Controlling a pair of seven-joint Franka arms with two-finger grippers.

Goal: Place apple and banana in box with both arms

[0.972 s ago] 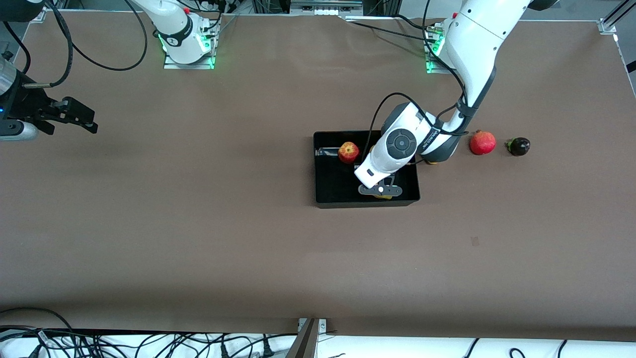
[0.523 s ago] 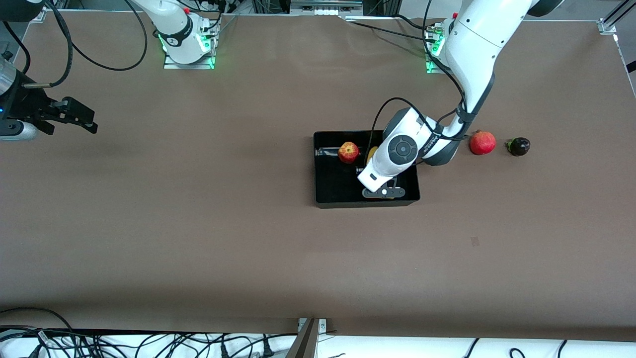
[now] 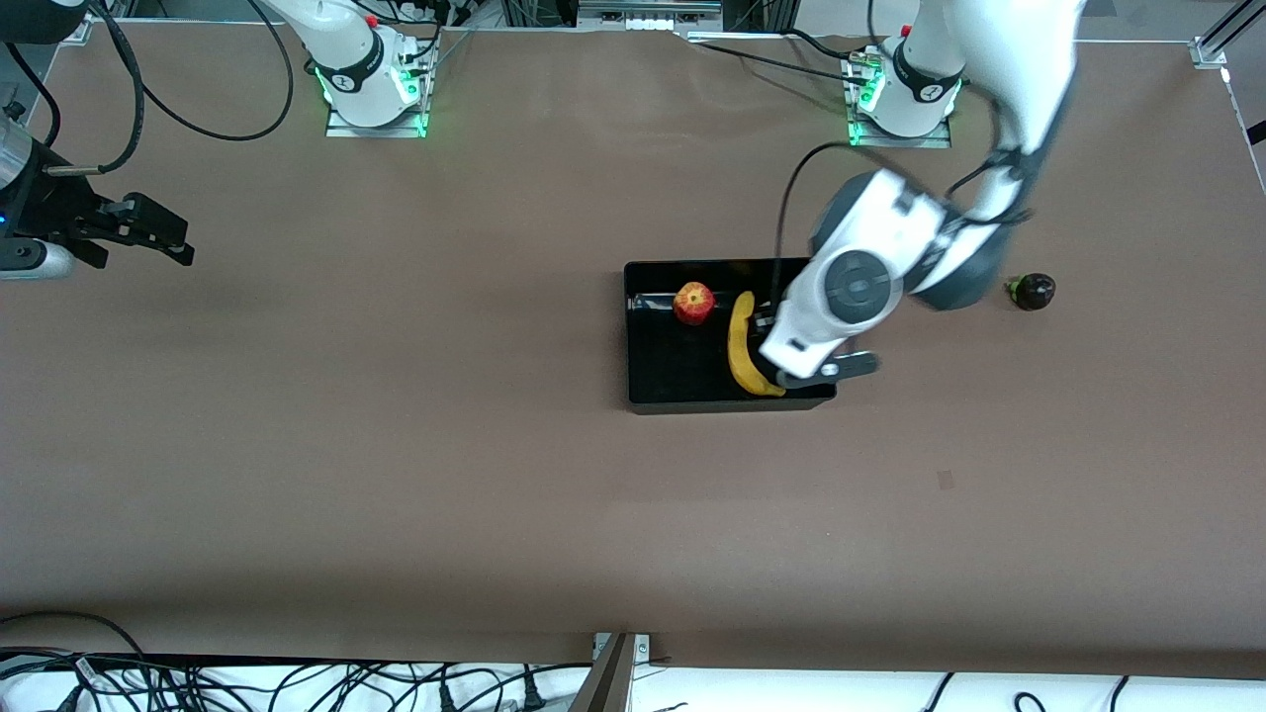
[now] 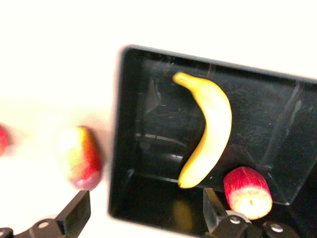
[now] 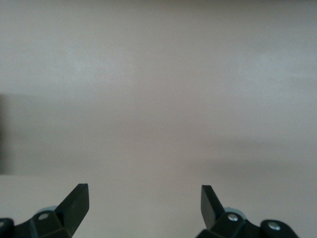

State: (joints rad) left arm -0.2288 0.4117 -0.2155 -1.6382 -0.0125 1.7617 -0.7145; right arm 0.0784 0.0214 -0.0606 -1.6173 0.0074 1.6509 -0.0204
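Now the banana lies flat in the box, and nothing holds it. It sits toward the left arm's end of the box, with one tip close to the wall nearest the front camera. The apple is in the box too, just beside the banana's other tip and farther from the front camera. The left gripper is up in the air over the box edge at the left arm's end, and its two fingers are spread wide with nothing between them. From the left wrist view you can see the banana and the apple inside the black box, and a red and yellow fruit on the table just beside the box wall. A small dark fruit sits on the table toward the left arm's end, well apart from the box. The right gripper waits over the bare table at the right arm's end, and its fingers are spread wide and hold nothing.
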